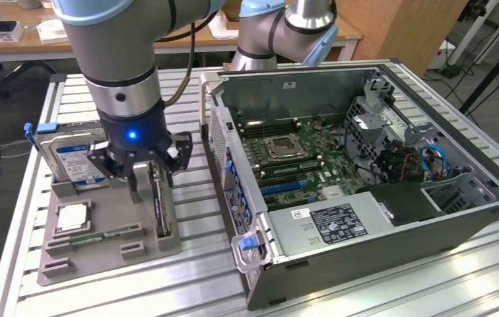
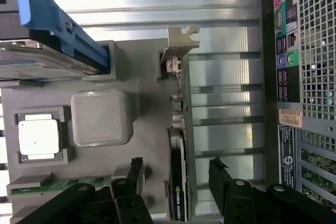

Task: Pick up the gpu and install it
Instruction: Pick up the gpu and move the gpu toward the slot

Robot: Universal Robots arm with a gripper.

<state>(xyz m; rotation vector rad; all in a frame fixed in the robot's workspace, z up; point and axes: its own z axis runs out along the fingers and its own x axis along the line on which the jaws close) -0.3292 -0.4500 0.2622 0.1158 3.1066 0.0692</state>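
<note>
- The gpu – a thin dark slab seen edge-on, with a green circuit-board edge – stands upright in a slot of the matte grey, ribbed plastic holder tray, along the tray's edge at the exterior view's right, nearest the case.
- The black two-fingered gripper hangs over the card with its jaws spread wide, one finger on each side. In the wrist view a gap shows between each finger and the card, so it has hold of nothing.
- The wrist view brings out the card's bent silver metal end bracket at its far end, and a rounded square grey block raised from the tray.
- Also in the tray: a boxy silver hard drive with a blue-white label in a blue plastic carrier, a square silver processor chip, and a narrow green memory stick at the near side.
- The exterior view takes in the open dark metal computer case at its right, lying on its side – green motherboard exposed. In the wrist view the case's perforated back panel shows its coloured ports.
- Everything rests on a slatted, shiny aluminium table.
</note>
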